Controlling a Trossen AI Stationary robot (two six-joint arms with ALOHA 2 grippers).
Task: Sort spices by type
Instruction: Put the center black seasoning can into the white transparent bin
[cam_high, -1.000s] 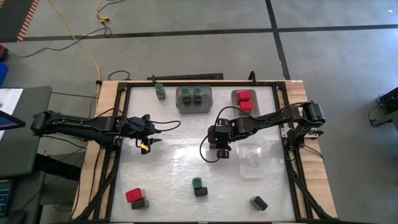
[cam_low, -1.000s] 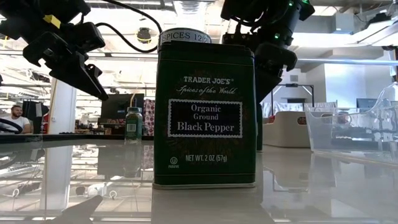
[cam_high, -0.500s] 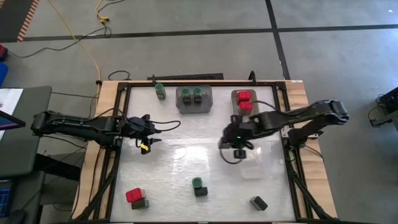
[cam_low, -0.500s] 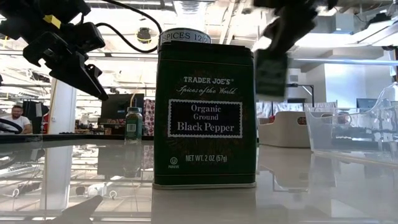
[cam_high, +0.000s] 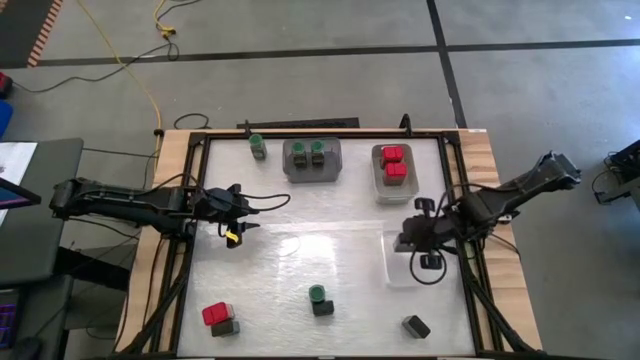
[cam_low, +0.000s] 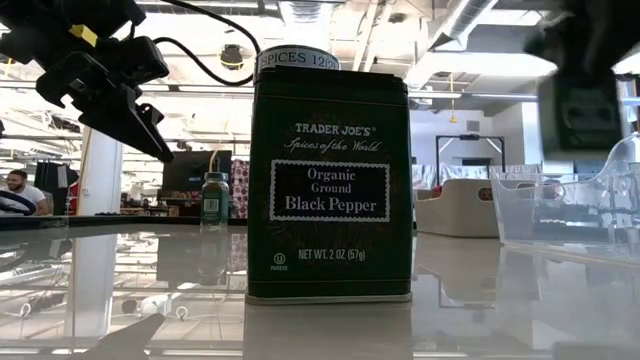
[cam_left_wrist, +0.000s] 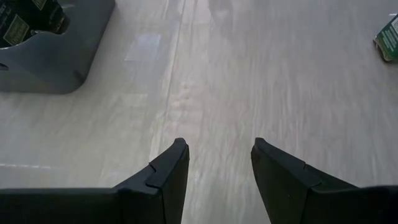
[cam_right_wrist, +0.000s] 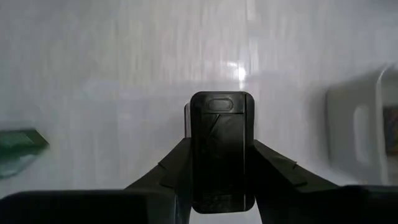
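Black and boxy, a pepper tin (cam_right_wrist: 221, 149) sits clamped between the right gripper's (cam_high: 418, 240) fingers (cam_right_wrist: 172, 168), its lid facing the camera in the right wrist view. From above, that gripper hangs over the clear tray (cam_high: 392, 268) at about four o'clock on the table (cam_high: 290, 275), with the right arm reaching in from three o'clock. At one o'clock a grey tray (cam_high: 379, 188) holds two red-topped boxes (cam_high: 394, 162). At twelve o'clock a second grey tray (cam_high: 332, 165) holds two green-lidded jars (cam_high: 309, 152), and a third green jar (cam_high: 258, 146) stands alone just beside it toward eleven o'clock. Near the six o'clock edge a green jar (cam_high: 317, 293) rests against another black tin (cam_high: 322, 307), which fills the middle of the low view and reads "Black Pepper" (cam_low: 329, 185). A loose dark block (cam_high: 416, 326) lies at five o'clock, well apart from the rest. At seven o'clock a red box (cam_high: 217, 314) touches a grey block (cam_high: 227, 327). The left gripper (cam_high: 240, 215) hovers at nine o'clock over bare table, its fingers (cam_left_wrist: 168, 171) apart with nothing between them; its wrist view shows the jar tray's corner (cam_left_wrist: 74, 56) ahead. In the low view a person (cam_low: 18, 190) sits in the room far behind the table.
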